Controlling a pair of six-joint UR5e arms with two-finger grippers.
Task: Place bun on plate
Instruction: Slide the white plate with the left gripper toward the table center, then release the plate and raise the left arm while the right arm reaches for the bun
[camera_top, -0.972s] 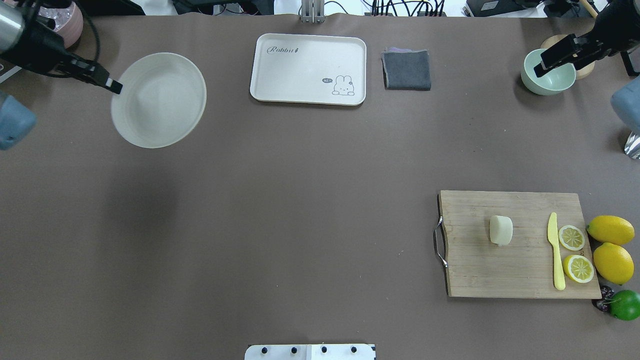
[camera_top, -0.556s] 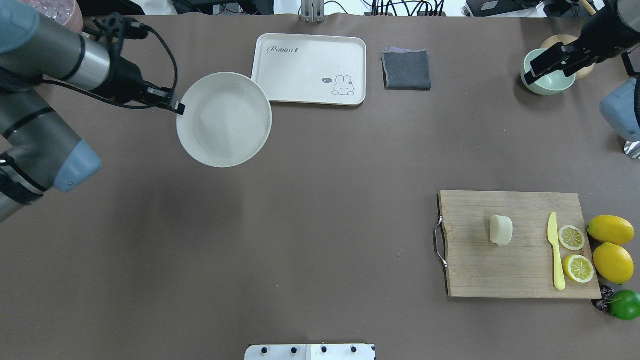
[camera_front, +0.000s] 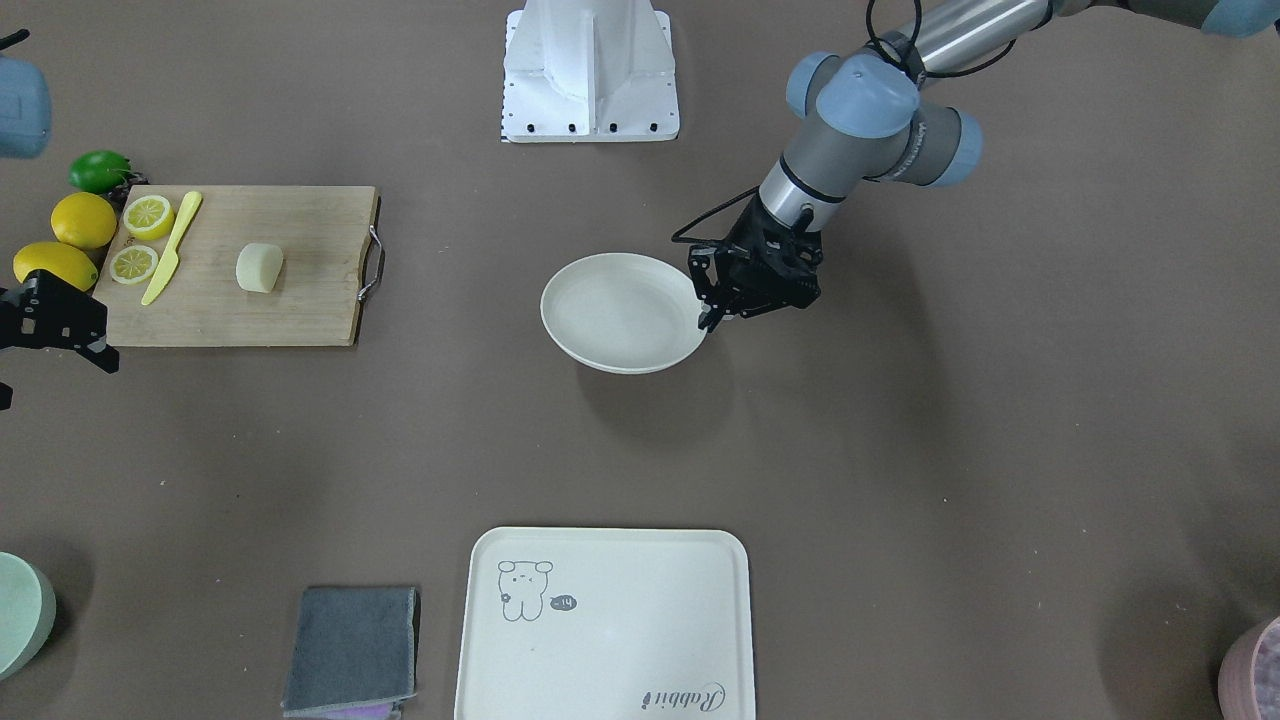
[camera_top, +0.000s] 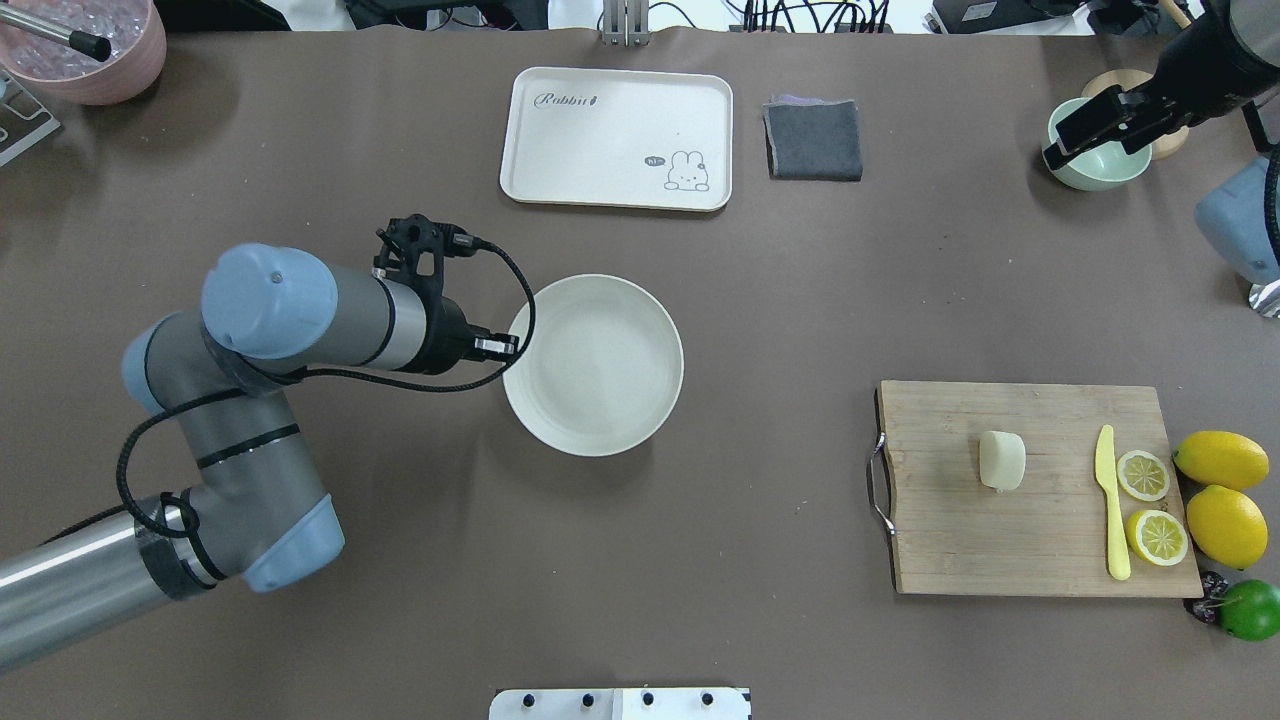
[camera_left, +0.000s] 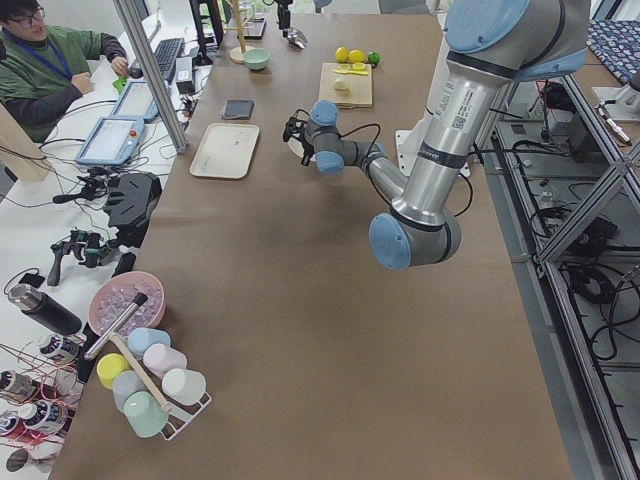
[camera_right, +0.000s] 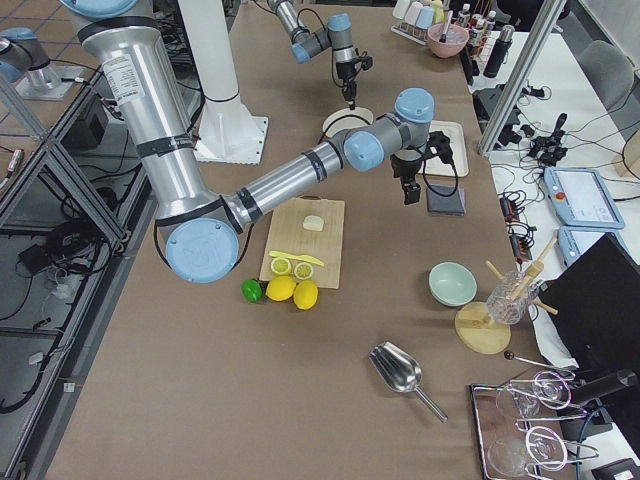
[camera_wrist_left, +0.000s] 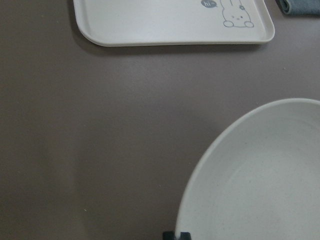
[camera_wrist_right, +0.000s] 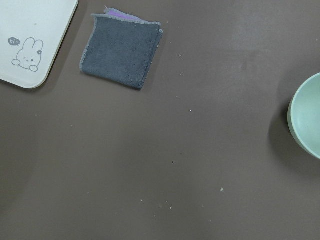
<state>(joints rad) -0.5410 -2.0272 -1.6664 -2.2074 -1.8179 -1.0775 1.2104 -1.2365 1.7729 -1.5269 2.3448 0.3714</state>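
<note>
The bun (camera_top: 1002, 461) (camera_front: 259, 268), small and pale cream, lies on a wooden cutting board (camera_top: 950, 540) at the right. The round off-white plate (camera_top: 640, 310) (camera_front: 600, 345) (camera_wrist_left: 200, 170) hangs just over the table's middle and casts a shadow beneath. My left gripper (camera_top: 505, 347) (camera_front: 705, 322) is shut on the plate's left rim. My right gripper (camera_top: 1062, 148) (camera_front: 55, 385) hovers at the right over bare table near a pale green bowl (camera_top: 1095, 165), open with nothing between its fingers, well away from the bun.
A cream tray (camera_top: 616, 138) with a rabbit drawing and a folded grey cloth (camera_top: 814, 139) lie at the back. A yellow knife (camera_top: 1108, 500), lemon halves (camera_top: 1143, 475), whole lemons (camera_top: 1222, 459) and a lime (camera_top: 1250, 609) sit by the board's right end.
My left arm has carried the plate from the far back left to the table's middle, rightward and nearer the robot. The right gripper has shifted only slightly over bare table near the green bowl.
</note>
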